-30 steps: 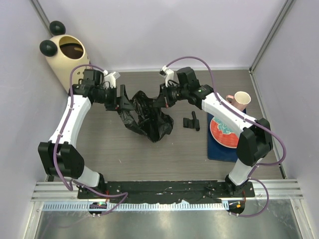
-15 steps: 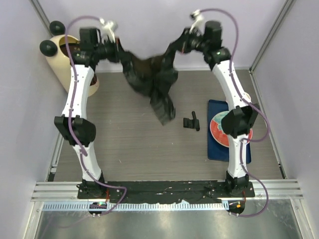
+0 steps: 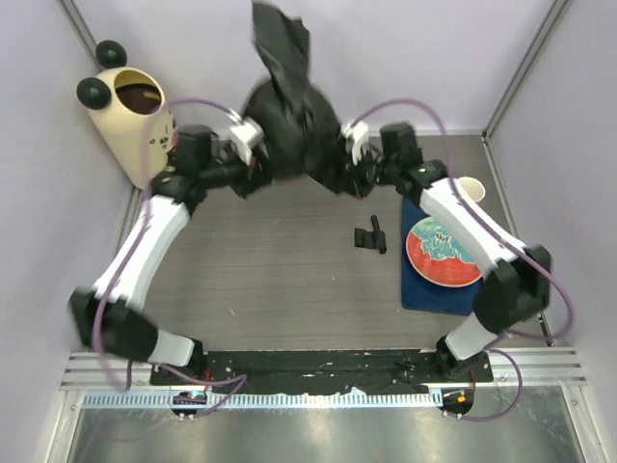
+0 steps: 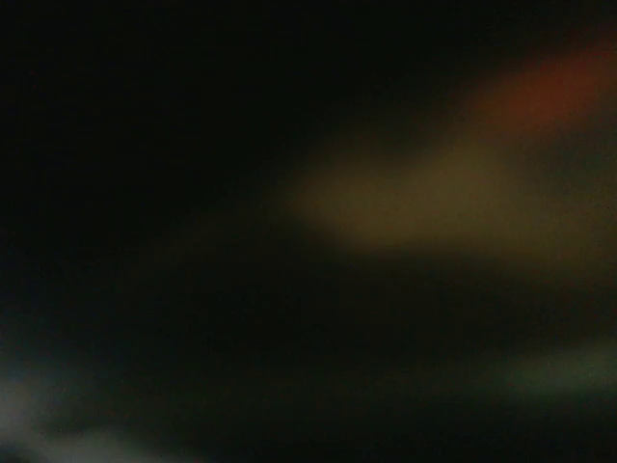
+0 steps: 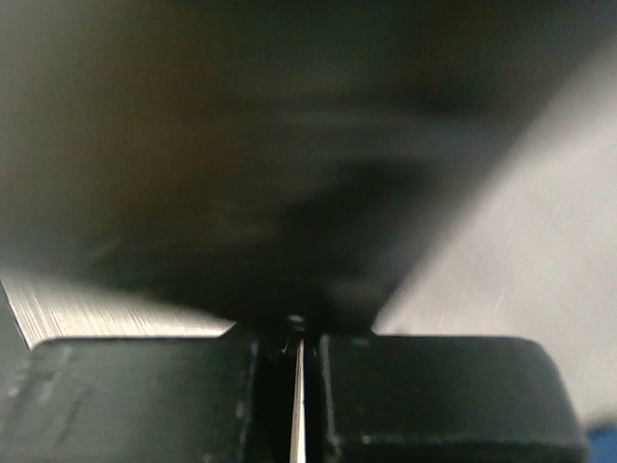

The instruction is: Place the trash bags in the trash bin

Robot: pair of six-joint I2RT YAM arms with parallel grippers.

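A glossy black trash bag (image 3: 287, 116) hangs in the air between my two grippers, one flap flung up towards the back wall. My left gripper (image 3: 254, 154) meets its left edge and is shut on it. My right gripper (image 3: 347, 160) is shut on its right edge. In the right wrist view the fingers (image 5: 424, 395) are pressed together with blurred black plastic (image 5: 289, 193) pinched at their tips. Dark plastic (image 4: 193, 193) blacks out the left wrist view. The cream trash bin (image 3: 130, 116) with two black ears stands at the back left, left of my left gripper, showing its brown inside.
A small black object (image 3: 371, 234) lies mid-table. A red plate (image 3: 442, 253) rests on a blue mat (image 3: 424, 291) at the right, with a pink mug (image 3: 469, 189) behind it. Walls close in the back and both sides.
My left gripper has shut on the bag. Both arms lifted it off the table, stretched high to the back, then drew nearer again, and the bag has billowed upward.
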